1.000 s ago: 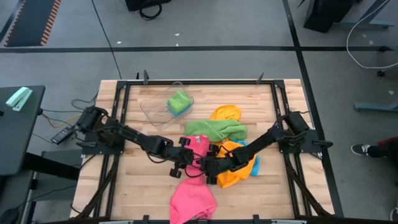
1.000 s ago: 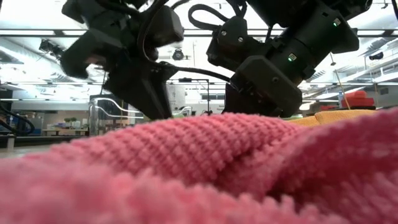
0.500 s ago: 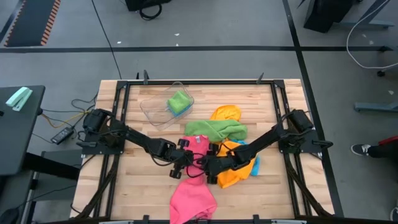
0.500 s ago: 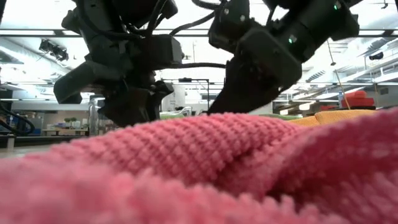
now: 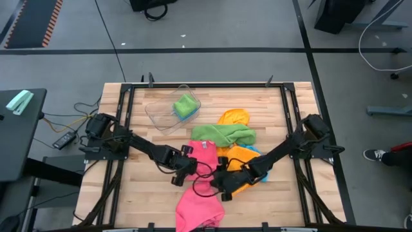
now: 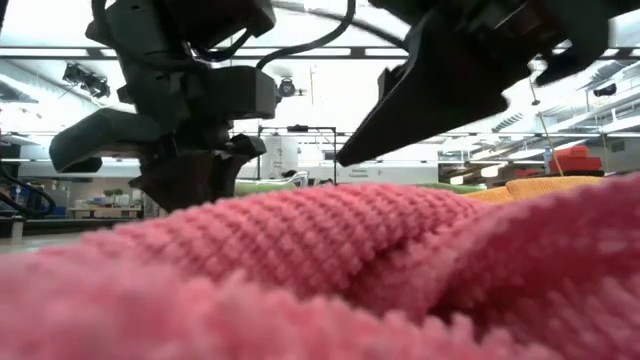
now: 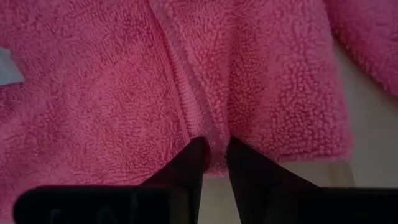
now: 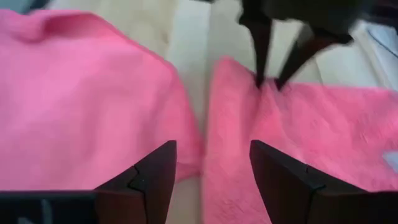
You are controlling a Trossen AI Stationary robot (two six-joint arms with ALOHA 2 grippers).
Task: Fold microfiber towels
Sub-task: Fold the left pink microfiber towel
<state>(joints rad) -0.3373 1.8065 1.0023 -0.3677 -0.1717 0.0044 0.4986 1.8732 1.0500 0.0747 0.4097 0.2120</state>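
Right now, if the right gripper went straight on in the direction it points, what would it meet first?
Most likely the pink towel: the open right gripper faces its edge, with bare table showing between the folds. Beyond it, the left gripper pinches the same towel. Depth is uncertain.

Five towels (image 5: 199,193), one tub (image 5: 161,113)
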